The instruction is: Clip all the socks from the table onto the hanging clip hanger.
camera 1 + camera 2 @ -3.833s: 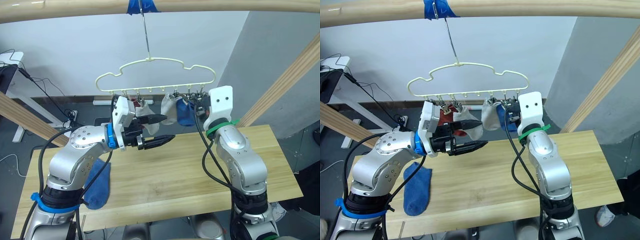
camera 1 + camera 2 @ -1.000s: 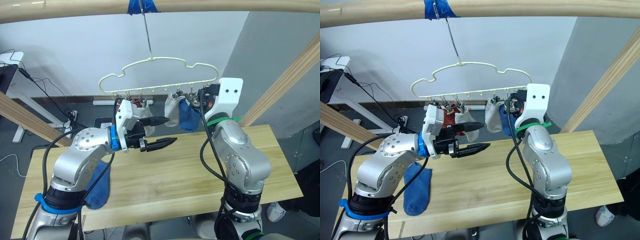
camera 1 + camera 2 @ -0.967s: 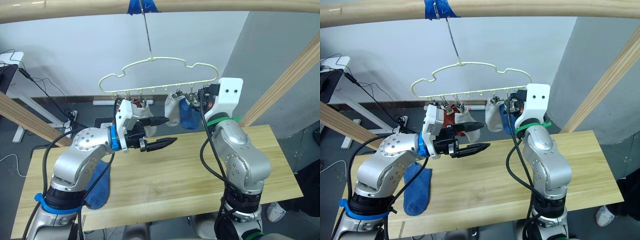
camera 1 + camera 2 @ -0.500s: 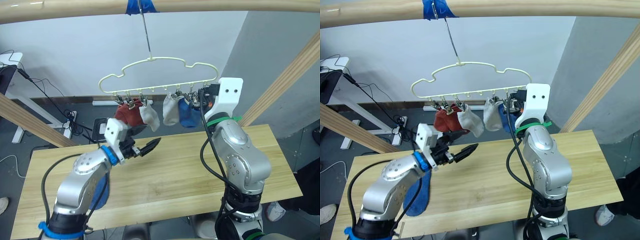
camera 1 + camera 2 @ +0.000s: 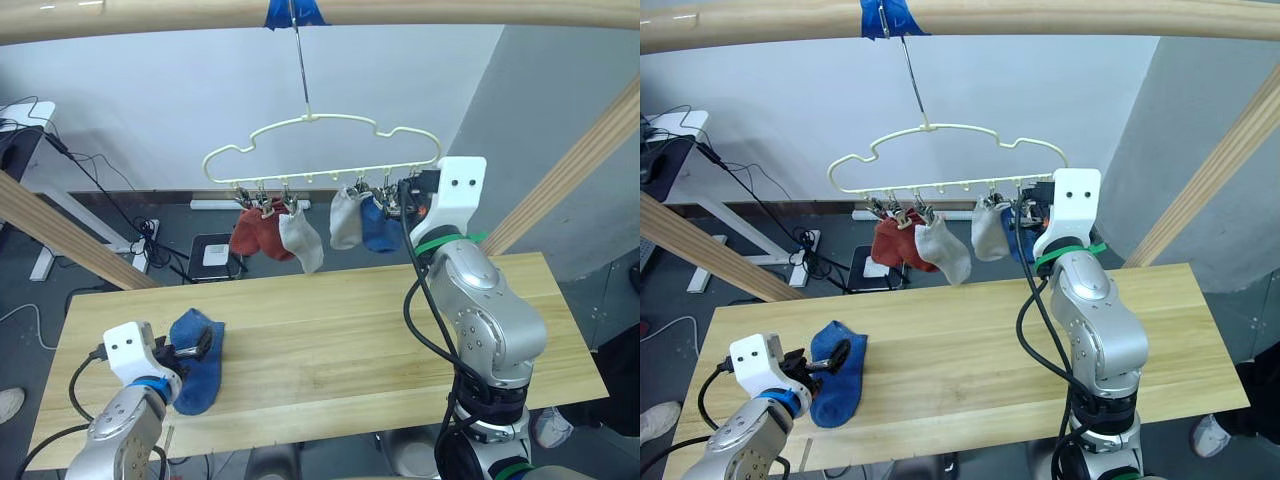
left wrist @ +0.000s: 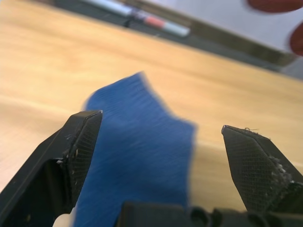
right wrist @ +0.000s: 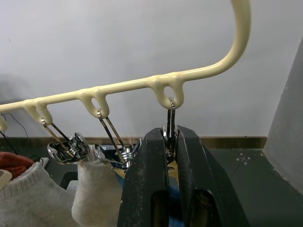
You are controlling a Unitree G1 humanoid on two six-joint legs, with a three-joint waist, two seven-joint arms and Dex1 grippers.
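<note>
The right arm hides part of the clipped blue sock (image 5: 380,226) in the right eye view

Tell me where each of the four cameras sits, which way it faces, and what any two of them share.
Left eye view: on the head, looking forward and down at the table, the clip hanger and both arms.
Right eye view: the other eye of the same head camera, same scene.
Left wrist view: low over the table, facing the blue sock between the open left gripper.
Right wrist view: up at the hanger, right gripper shut on a metal clip.
Shared: the blue sock appears in the eye views and the left wrist view.
</note>
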